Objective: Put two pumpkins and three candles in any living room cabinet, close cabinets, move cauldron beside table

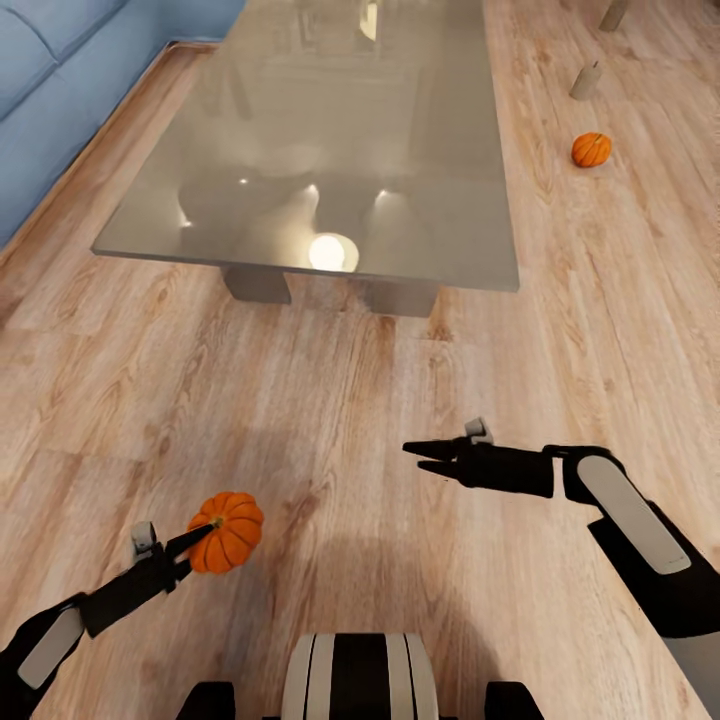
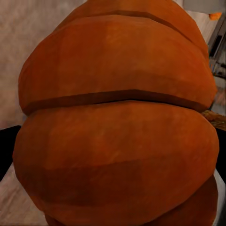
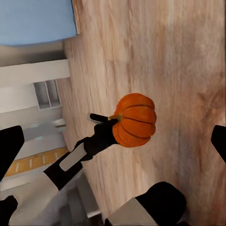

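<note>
The left pincer (image 1: 200, 535) is clenched on the larger pumpkin (image 1: 228, 531) and holds it above the wood floor (image 1: 330, 470), in front of the near edge of the coffee table (image 1: 320, 140). In the right wrist view the fingers seem to bite near the stem (image 3: 114, 117) side, so the round body hangs out past the tips. I judge that this pumpkin is stiff and not fragile, but its ribbed skin is smooth and curved, so it may turn or slip in a narrow hold. A grip across the middle of the body, with the fingers lying in two grooves, would be safer than a grip at the stem.

The right pincer (image 1: 425, 459) is free of any load, with its jaws a little apart, and it hovers over the floor.

The smaller pumpkin (image 1: 591, 149) rests on the floor beside the right long edge of the coffee table, and one candle (image 1: 586, 80) stands just beyond it. The candle looks light and hard; it should be taken around its side.
</note>
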You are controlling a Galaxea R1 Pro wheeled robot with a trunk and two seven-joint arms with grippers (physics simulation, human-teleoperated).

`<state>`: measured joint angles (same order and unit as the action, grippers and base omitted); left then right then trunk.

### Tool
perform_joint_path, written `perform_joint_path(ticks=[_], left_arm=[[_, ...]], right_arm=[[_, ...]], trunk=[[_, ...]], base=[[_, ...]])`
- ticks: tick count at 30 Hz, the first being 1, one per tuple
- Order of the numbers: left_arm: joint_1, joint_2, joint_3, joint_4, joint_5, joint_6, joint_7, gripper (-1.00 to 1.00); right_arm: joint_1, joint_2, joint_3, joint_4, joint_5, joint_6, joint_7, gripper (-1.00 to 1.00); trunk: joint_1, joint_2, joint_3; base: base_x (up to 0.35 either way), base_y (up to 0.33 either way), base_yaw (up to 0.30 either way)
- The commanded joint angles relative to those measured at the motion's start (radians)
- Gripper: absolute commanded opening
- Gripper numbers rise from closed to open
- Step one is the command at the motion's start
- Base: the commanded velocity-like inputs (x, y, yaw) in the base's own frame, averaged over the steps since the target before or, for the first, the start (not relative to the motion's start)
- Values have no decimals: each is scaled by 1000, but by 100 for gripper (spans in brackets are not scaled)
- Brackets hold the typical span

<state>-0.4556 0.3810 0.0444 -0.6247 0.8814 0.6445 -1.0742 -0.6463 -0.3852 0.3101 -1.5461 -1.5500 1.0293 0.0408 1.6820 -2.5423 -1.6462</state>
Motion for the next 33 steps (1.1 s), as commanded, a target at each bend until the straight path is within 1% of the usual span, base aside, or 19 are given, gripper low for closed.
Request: perform_joint_path(ticks=[1, 4, 7, 11, 27, 33], left_arm=[[0, 0, 0, -9, 2, 21, 0, -100], [1, 0, 0, -25, 3, 48, 2, -100], [1, -1, -1, -28, 4, 53, 2, -100], [1, -1, -1, -30, 5, 55, 2, -100], [1, -3, -9, -32, 1, 68, 3, -100], [1, -5, -12, -32, 0, 69, 2, -100]], right_arm=[[18, 0, 1, -1, 7, -1, 6, 100], [83, 0, 1, -1, 13, -5, 9, 100], [121, 0, -1, 2, 15, -8, 10, 100], [155, -1, -2, 2, 15, -19, 10, 100], [160, 2, -9, 3, 11, -21, 11, 100], [160, 2, -9, 6, 8, -21, 11, 100]], trunk=[[-1, 0, 3], [-2, 1, 15], [-3, 1, 27], [-5, 2, 42], [-12, 6, 104], [-15, 8, 127]], base=[[0, 0, 0], [0, 0, 0], [0, 0, 0], [0, 0, 0], [0, 0, 0], [0, 0, -115]])
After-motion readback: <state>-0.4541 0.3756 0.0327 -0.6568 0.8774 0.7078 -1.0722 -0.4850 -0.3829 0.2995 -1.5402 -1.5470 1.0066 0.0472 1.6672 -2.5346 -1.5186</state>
